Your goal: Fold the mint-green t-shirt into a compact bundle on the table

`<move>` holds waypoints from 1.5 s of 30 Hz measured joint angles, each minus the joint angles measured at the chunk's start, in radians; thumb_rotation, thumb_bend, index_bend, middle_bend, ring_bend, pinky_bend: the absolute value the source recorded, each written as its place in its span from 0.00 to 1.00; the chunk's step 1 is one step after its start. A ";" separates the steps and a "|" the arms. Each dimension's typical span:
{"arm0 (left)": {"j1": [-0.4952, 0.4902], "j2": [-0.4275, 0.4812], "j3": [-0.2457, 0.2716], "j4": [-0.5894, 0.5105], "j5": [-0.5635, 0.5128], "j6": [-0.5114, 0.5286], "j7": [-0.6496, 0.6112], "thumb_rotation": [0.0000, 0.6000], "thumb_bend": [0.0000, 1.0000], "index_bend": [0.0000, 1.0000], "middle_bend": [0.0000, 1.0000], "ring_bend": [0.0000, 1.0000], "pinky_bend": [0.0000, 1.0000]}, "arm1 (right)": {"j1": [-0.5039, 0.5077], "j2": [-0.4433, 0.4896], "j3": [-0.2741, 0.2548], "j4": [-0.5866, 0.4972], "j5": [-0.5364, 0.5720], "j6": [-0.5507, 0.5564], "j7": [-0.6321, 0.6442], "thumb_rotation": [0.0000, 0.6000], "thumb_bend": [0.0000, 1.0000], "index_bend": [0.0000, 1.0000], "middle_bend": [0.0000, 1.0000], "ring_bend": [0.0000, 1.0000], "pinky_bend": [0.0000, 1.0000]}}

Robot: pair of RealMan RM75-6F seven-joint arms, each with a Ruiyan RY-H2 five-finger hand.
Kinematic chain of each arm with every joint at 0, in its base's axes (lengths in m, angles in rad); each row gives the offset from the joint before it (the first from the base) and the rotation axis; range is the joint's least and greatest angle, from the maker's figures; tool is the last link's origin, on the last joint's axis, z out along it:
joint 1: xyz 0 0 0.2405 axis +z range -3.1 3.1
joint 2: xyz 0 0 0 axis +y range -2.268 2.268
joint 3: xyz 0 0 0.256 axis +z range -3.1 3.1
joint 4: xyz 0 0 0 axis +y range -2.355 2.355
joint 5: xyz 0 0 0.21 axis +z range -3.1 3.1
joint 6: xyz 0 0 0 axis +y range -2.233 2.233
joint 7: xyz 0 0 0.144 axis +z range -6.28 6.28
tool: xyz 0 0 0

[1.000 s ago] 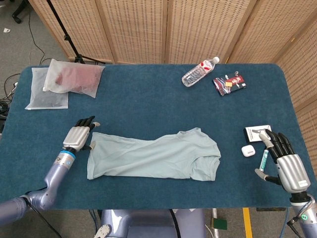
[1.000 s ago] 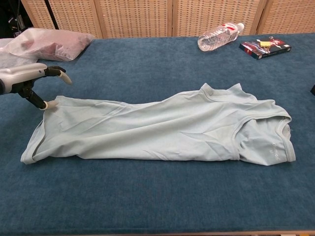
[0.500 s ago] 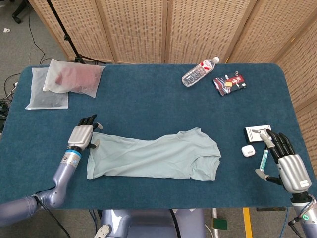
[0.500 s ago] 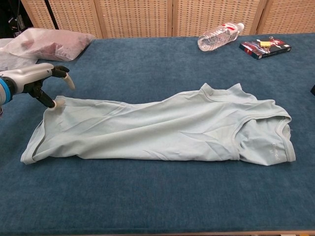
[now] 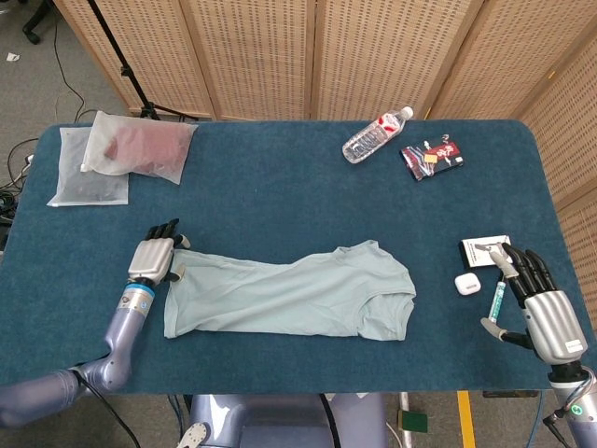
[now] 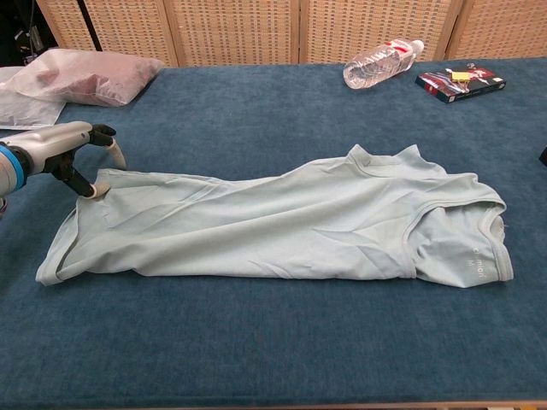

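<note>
left hand (image 6: 73,154) is settling its fingertips on the t-shirt (image 6: 282,226) hem corner, pinch unclear | right hand (image 5: 536,303) is idling released; fold not begun

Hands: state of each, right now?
Left hand: fingertips at the t-shirt corner; a grip cannot be told.
Right hand: open, holding nothing.

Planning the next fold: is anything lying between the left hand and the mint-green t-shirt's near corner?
Nothing visible. The left hand is already at the far-left corner of the mint-green t-shirt, one fingertip on the fabric edge; only bare blue table surrounds them.
</note>
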 measured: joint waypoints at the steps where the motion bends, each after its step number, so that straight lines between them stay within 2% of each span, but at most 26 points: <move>1: 0.001 -0.002 0.000 0.001 -0.001 0.003 0.001 1.00 0.41 0.38 0.00 0.00 0.00 | 0.000 0.000 0.000 0.000 0.000 0.000 0.002 1.00 0.00 0.00 0.00 0.00 0.00; 6: 0.005 -0.018 -0.001 0.013 -0.021 0.020 0.019 1.00 0.42 0.41 0.00 0.00 0.00 | -0.001 0.000 0.001 0.001 -0.002 -0.001 0.003 1.00 0.00 0.00 0.00 0.00 0.00; 11: 0.009 -0.033 -0.009 0.022 -0.026 0.035 0.018 1.00 0.42 0.55 0.00 0.00 0.00 | 0.000 0.000 0.003 0.002 -0.002 -0.005 0.005 1.00 0.00 0.00 0.00 0.00 0.00; 15: 0.020 -0.051 -0.016 0.028 -0.021 0.061 0.010 1.00 0.42 0.60 0.00 0.00 0.00 | 0.000 0.000 0.003 0.002 -0.003 -0.008 0.006 1.00 0.00 0.00 0.00 0.00 0.00; 22: 0.026 -0.057 -0.023 0.026 -0.013 0.069 0.012 1.00 0.44 0.63 0.00 0.00 0.00 | -0.001 -0.001 0.005 0.003 -0.004 -0.007 0.005 1.00 0.00 0.00 0.00 0.00 0.00; 32: 0.030 -0.058 -0.039 0.026 -0.014 0.087 0.022 1.00 0.49 0.73 0.00 0.00 0.00 | -0.002 -0.001 0.008 0.003 -0.003 -0.007 0.006 1.00 0.00 0.00 0.00 0.00 0.00; 45: 0.040 -0.009 -0.056 0.044 -0.031 0.088 0.041 1.00 0.51 0.77 0.00 0.00 0.00 | -0.003 -0.003 0.009 0.003 -0.005 -0.010 0.001 1.00 0.00 0.00 0.00 0.00 0.00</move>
